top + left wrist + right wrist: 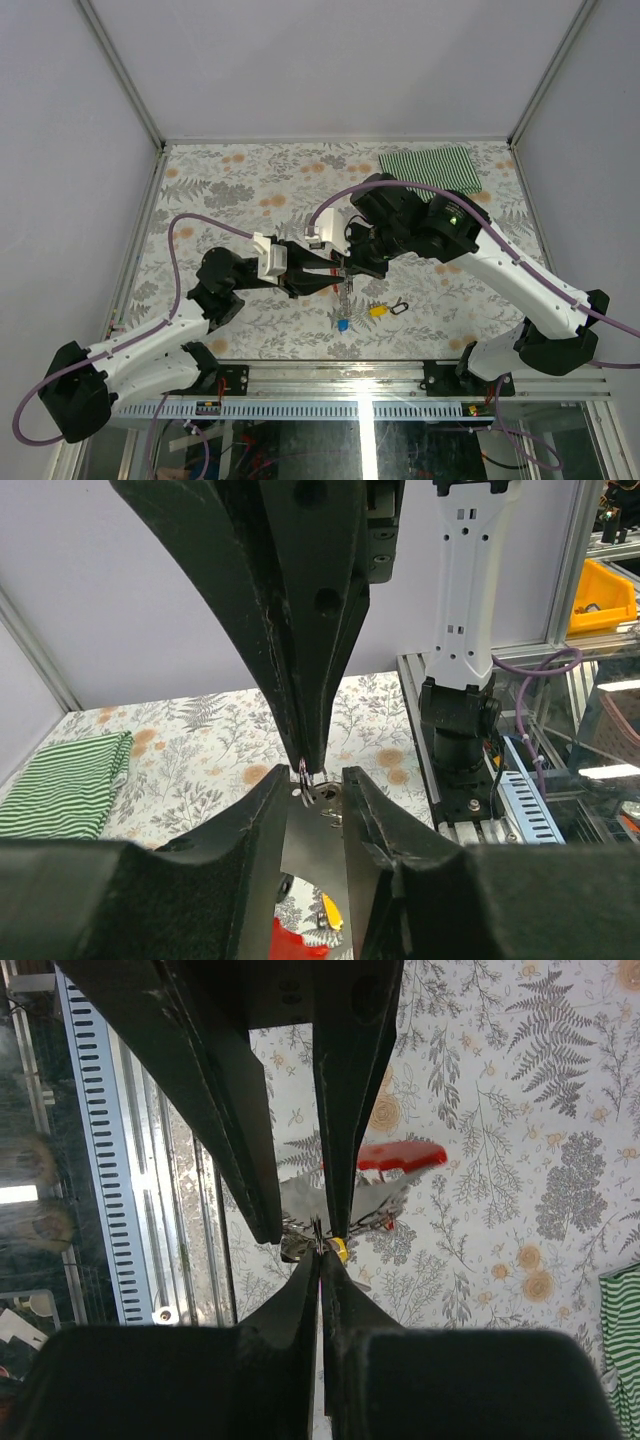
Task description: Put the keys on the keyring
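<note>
One loose, yellow key (378, 310), by the table's (250, 190) near edge. Where's our keyring (400, 1155)?
Dangling just above that — we clasp it in the right gripper, left gripper closing alongside.

**Surface** (250, 190): flat and covered in a fern-and-flower print. A striped green cloth (432, 168) lies folded at 1 o'clock. A yellow key (378, 310) lies near 6 o'clock, with a small black loop (400, 307) just beside it at its 3 o'clock. A blue key (343, 325) is near the yellow key's 8 o'clock; whether it rests on the surface cannot be told.
</note>
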Robot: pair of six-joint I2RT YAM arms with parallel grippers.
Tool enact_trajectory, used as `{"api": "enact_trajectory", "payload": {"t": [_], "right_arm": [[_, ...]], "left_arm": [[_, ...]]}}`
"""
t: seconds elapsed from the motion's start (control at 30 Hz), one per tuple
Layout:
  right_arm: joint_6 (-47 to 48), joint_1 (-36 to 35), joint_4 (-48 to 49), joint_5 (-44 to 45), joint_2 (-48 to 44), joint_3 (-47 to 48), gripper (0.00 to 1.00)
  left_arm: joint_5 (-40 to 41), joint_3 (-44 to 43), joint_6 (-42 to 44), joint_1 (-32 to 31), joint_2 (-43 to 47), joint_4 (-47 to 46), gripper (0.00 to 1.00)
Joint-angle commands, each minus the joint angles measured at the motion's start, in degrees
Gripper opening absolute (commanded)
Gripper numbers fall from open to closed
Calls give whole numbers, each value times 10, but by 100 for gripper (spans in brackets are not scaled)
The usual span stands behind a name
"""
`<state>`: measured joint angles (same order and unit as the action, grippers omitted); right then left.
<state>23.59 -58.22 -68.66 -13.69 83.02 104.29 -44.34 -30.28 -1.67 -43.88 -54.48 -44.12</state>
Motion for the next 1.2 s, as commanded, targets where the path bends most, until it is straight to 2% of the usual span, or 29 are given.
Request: {"api": "enact_trajectory", "payload": {"t": [0.0,0.37,0.63,0.83,0.97,1.17], "right_arm": [[5,-7,24,-11,-6,7,0],[6,-7,29,-14,-8,-2,0],[7,-7,38,-15,-15,-4,0],[7,-7,46,-8,-24,-9,0],[7,-7,48,-4,-26,-11,0],[7,-7,49,1,-30,-12,0]], "left_arm": [[-9,-22,-1,-4,-5,-23,28],[-11,-30,0,-7,-11,-22,17],[-14,-33,5,-8,-10,-11,0],[-16,-31,15,-8,-1,13,0],[-18,-31,17,-8,-1,20,13],[-19,-31,17,-8,0,25,14]]}}
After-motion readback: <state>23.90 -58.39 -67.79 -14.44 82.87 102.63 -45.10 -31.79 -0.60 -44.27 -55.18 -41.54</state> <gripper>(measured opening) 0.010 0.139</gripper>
